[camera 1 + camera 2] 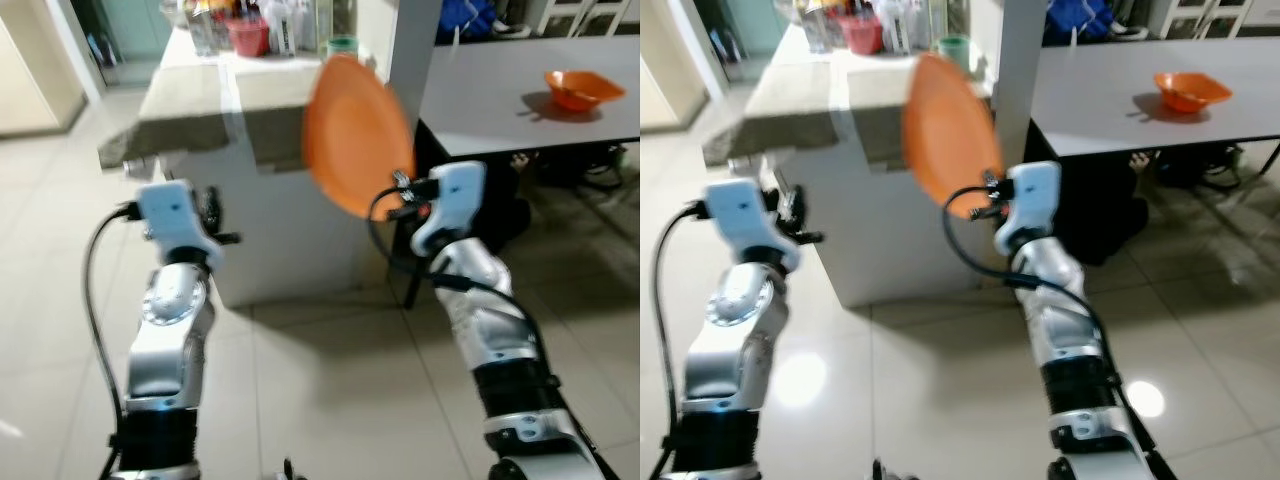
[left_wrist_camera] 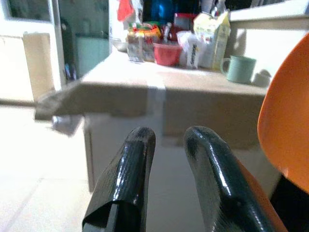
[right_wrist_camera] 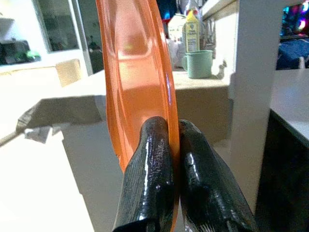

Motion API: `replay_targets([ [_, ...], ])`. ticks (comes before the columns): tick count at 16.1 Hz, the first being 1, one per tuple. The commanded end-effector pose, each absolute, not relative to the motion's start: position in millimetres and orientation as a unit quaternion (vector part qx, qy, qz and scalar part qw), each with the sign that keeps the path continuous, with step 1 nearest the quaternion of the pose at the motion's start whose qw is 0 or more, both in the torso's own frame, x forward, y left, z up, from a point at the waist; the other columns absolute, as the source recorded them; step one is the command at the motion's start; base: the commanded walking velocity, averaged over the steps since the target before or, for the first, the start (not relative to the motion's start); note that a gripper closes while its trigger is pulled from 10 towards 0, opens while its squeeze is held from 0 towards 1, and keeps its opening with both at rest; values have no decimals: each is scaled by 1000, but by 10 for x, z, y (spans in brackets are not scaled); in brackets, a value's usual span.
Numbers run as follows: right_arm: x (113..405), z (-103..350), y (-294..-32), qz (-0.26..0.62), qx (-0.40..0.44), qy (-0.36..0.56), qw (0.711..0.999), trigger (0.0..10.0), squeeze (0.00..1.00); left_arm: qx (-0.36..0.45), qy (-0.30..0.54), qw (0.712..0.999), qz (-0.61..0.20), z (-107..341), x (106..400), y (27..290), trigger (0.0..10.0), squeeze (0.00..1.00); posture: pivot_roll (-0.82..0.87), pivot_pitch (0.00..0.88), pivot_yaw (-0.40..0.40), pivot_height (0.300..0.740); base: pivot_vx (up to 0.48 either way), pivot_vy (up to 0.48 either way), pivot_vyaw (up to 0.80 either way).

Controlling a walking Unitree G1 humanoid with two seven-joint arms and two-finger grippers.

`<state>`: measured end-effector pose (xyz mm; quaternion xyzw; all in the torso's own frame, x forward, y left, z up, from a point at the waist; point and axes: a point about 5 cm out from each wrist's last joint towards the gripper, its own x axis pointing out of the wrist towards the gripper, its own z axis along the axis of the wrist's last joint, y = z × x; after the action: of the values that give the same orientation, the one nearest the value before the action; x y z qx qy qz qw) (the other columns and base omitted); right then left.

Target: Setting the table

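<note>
My right gripper pinches the rim of the orange plate, both fingers pressed tight on its edge; plate held up on edge, tilted, in front of the counter; my left gripper raised beside it, fingers slightly parted, holding nothing; green mug and a cluster of bottles and packets on the counter; orange bowl sits on the grey table to my right, well apart from the plate.
</note>
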<state>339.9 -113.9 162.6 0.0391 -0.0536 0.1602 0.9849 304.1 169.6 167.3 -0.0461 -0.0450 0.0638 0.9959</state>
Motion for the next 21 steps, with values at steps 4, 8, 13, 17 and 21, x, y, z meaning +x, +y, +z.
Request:
replay_targets([
  [4, 3404, 1722, -1186, 157, 33, -78, 984, 0, 0, -48, -48, 996, 61, 1705, 3062, 1644, 10000, 0, -111, 12, 67, 740, 477, 0, 434],
  [8, 3412, 1701, -1204, 153, 31, -71, 985, 0, 0, -50, -47, 996, 61, 1701, 3072, 1630, 10000, 0, -113, 15, 66, 740, 360, 0, 328],
  [13, 3416, 1684, -1210, 147, 36, -67, 986, 0, 0, -53, -46, 995, 65, 1696, 3072, 1619, 10000, 0, -113, 12, 69, 740, 0, 0, 256],
  [17, 3418, 1706, -1202, 154, 38, -75, 984, 0, 0, -44, -50, 995, 75, 1700, 3065, 1626, 10000, 0, -110, 5, 68, 740, 0, 0, 0],
  [21, 3425, 1783, -1169, 161, 39, -90, 982, 0, 0, -42, -53, 995, 80, 1708, 3063, 1631, 10000, 0, -105, 0, 66, 740, 0, -328, 0],
])
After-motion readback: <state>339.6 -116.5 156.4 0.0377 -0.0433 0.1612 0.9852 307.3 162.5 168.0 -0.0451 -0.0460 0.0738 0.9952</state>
